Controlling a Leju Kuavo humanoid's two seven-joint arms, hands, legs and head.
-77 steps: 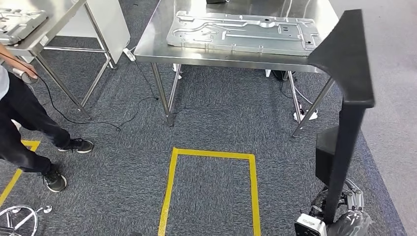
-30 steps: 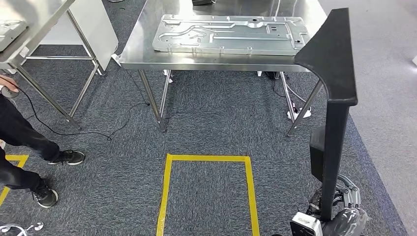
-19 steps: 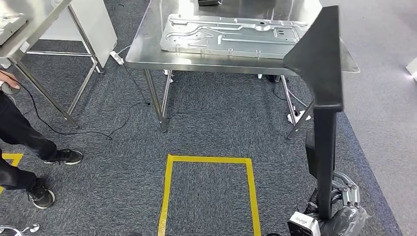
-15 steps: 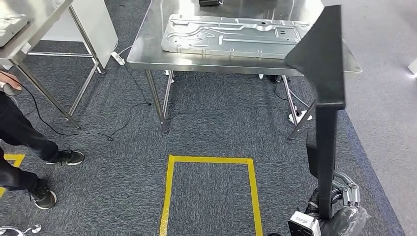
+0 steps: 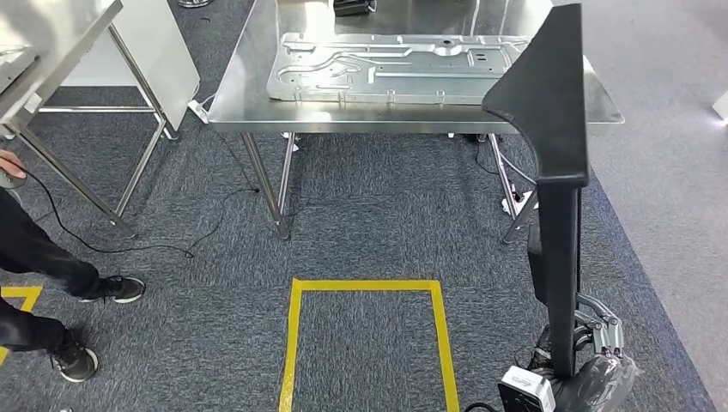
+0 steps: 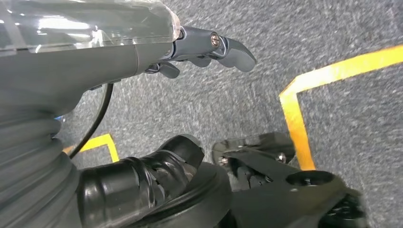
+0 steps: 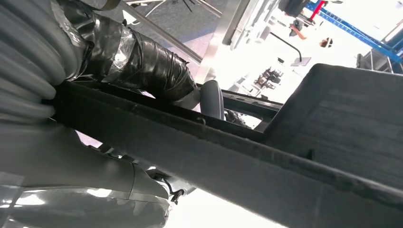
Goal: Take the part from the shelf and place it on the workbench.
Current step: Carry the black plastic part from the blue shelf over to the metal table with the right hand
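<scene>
The part (image 5: 554,129) is a long black piece with a broad wedge-shaped top, standing upright at the right in the head view. My right hand (image 5: 592,365) grips its lower end, low beside my body. The right wrist view has the part (image 7: 285,156) crossing in front of the taped thumb (image 7: 142,66). The steel workbench (image 5: 240,110) stands ahead, beyond a strip of carpet. My left hand (image 6: 119,57) hangs over the carpet, holding nothing, its dark fingers (image 6: 223,47) apart from the thumb.
A large stamped metal plate (image 5: 386,69) covers most of the workbench top. A yellow tape rectangle (image 5: 365,285) marks the carpet before it. A person (image 5: 39,257) stands at the left by a second steel table (image 5: 51,43). Cables (image 5: 163,251) trail on the floor.
The whole picture has shifted as I move; the workbench sits slightly further left in view. The black part stays upright in my right hand. The person's feet have shifted left.
</scene>
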